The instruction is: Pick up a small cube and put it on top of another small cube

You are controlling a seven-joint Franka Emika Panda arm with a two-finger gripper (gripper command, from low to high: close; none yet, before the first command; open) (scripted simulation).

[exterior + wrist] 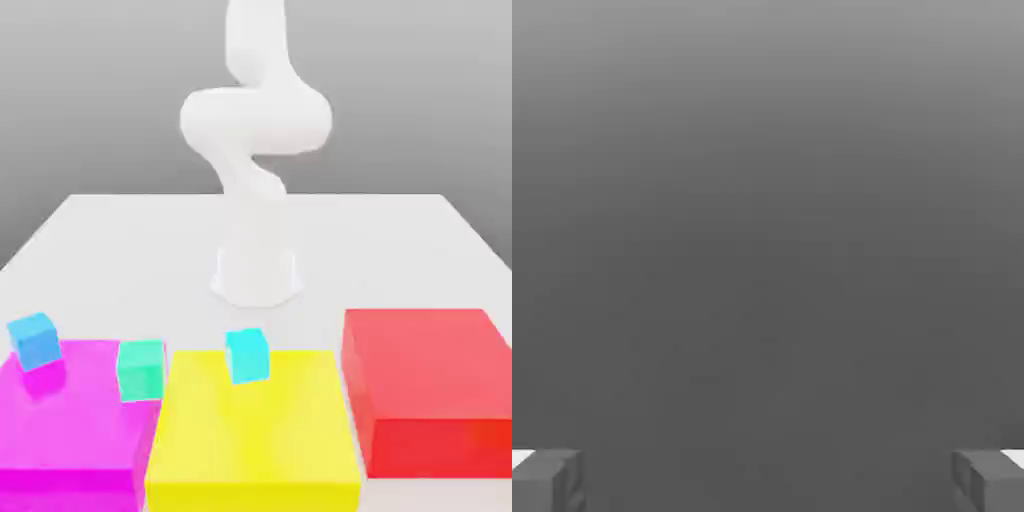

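The exterior view faces the arm (255,150) across the table (400,230) (near, slightly raised); the hand view apparently overlaps nothing.

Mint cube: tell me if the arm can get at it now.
Probably yes: the mint cube has nothing on top and the end effector is open; the yellow block close beside it may crowd a finger.

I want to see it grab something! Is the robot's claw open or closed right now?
Gripper: open, jaws spread wide apart, holding nothing.
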